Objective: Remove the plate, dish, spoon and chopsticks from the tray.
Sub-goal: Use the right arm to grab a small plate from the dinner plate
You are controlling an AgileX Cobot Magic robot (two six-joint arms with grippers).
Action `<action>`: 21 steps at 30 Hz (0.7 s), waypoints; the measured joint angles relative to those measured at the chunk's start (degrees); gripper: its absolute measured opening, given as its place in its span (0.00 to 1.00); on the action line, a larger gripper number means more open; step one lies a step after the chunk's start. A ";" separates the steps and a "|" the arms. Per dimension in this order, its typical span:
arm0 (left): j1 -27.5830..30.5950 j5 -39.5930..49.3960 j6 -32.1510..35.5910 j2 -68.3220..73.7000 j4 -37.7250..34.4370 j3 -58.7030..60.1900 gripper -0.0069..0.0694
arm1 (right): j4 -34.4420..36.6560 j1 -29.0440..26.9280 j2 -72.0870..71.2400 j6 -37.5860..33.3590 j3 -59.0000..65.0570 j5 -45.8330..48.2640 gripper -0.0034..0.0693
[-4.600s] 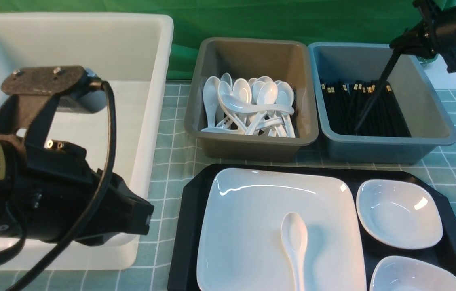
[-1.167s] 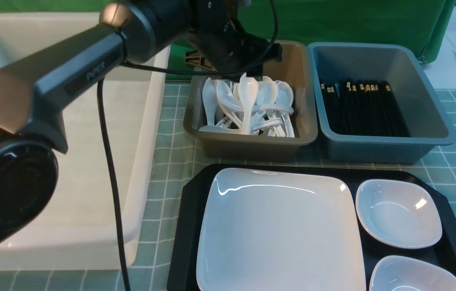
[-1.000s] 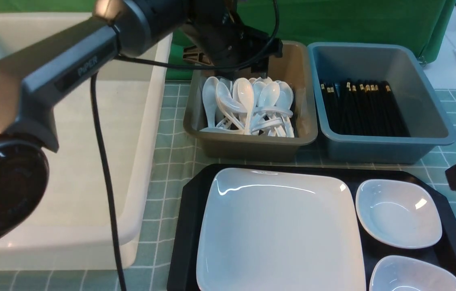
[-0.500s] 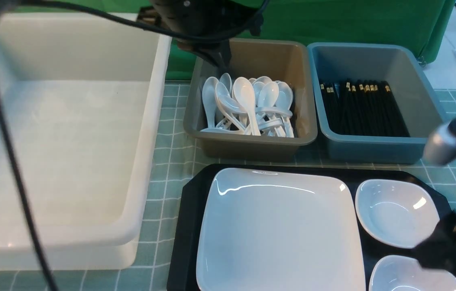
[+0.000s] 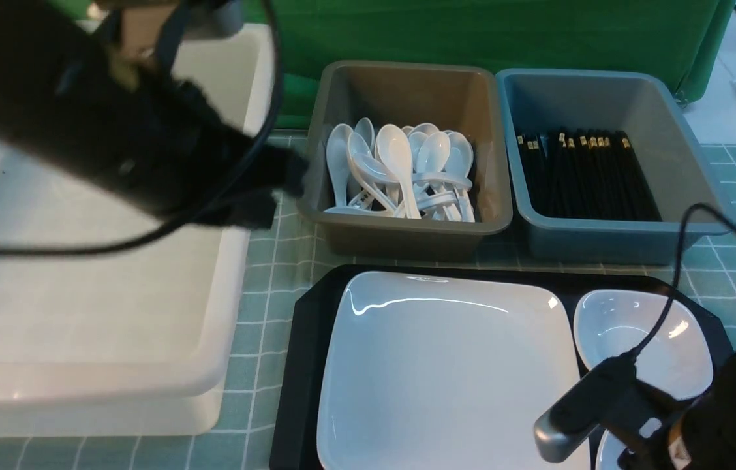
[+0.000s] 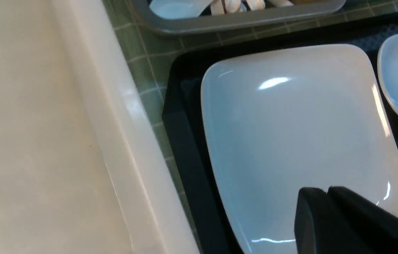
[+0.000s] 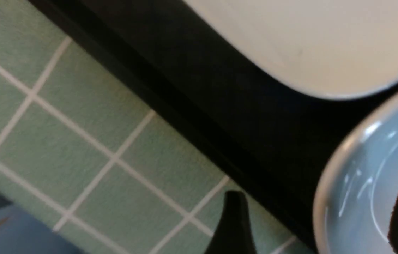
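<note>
Plate (image 5: 446, 372) flat on tray (image 5: 306, 339), filling left side, untouched. Near dish (image 7: 361, 197) at tray's right corner: right gripper (image 7: 319, 197) spread wide, fingers either side of rim, likely set for rim pinch. Left gripper (image 6: 326, 190) pinched shut, empty, clear of plate. Spoons (image 5: 400, 170), chopsticks (image 5: 586, 176) lie in bins (image 5: 407, 238) behind tray.
</note>
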 joint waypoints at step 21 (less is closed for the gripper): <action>1.20 0.27 -16.27 -15.00 15.24 14.34 0.11 | -9.73 1.52 -11.62 13.69 -10.58 14.02 0.13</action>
